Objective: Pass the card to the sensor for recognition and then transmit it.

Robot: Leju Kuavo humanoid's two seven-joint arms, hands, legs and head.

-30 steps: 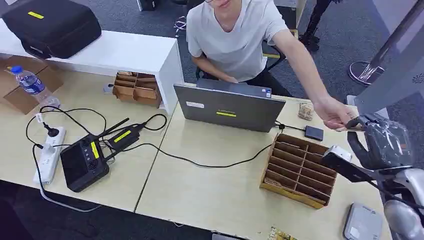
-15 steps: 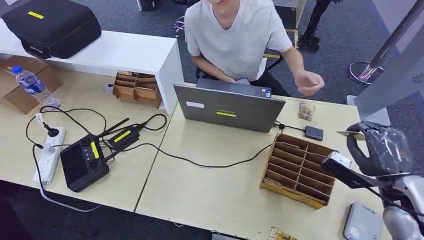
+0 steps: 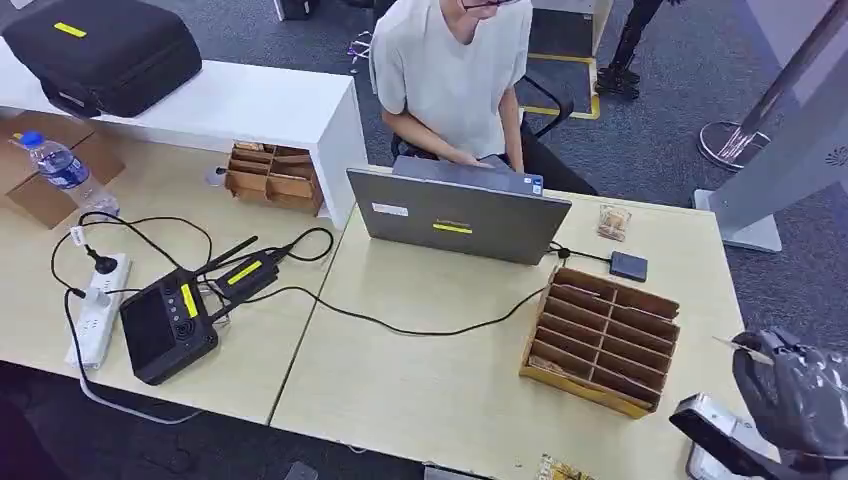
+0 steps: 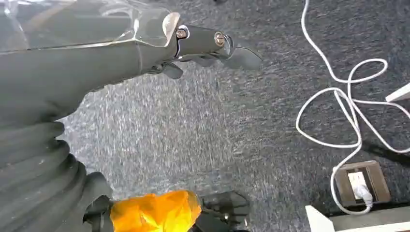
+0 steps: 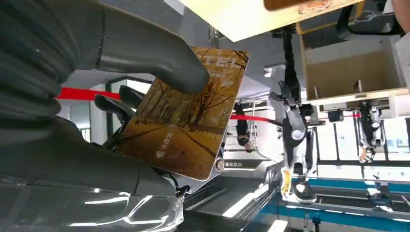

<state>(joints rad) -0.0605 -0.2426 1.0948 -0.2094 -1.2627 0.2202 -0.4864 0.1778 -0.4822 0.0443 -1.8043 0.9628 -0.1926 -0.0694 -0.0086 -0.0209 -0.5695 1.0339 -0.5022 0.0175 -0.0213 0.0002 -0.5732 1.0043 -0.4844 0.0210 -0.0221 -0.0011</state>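
Dark grey right hand (image 3: 795, 400), plastic-wrapped, sits at the lower right of the head frame, off the right end of the table (image 3: 450, 390). It's clamped on the card (image 5: 186, 113): thumb (image 5: 145, 48) pressed on the printed face, darker fingers (image 5: 113, 104) behind it. In the head view the card (image 3: 740, 347) reads as a thin edge poking out of the hand's upper left. The right wrist view gives the face: orange-brown tree scene, some lettering at the far edge, too small to read.

Grey sensor pad (image 3: 722, 450) lies just beside the hand, bottom right of the head frame, partly hidden by the arm. Wooden slotted organiser (image 3: 600, 338) is near, left of the hand. Small black box (image 3: 628, 266) and laptop (image 3: 455, 212) sit further up the frame; a person (image 3: 450, 75) in a white shirt sits behind the laptop at top centre.

Left hand (image 4: 212, 48) shows in the left wrist view, hanging over grey carpet (image 4: 241, 135) with a white cable (image 4: 338, 96) looped at the right. Fingers look curled with nothing in them, but can't tell for sure.
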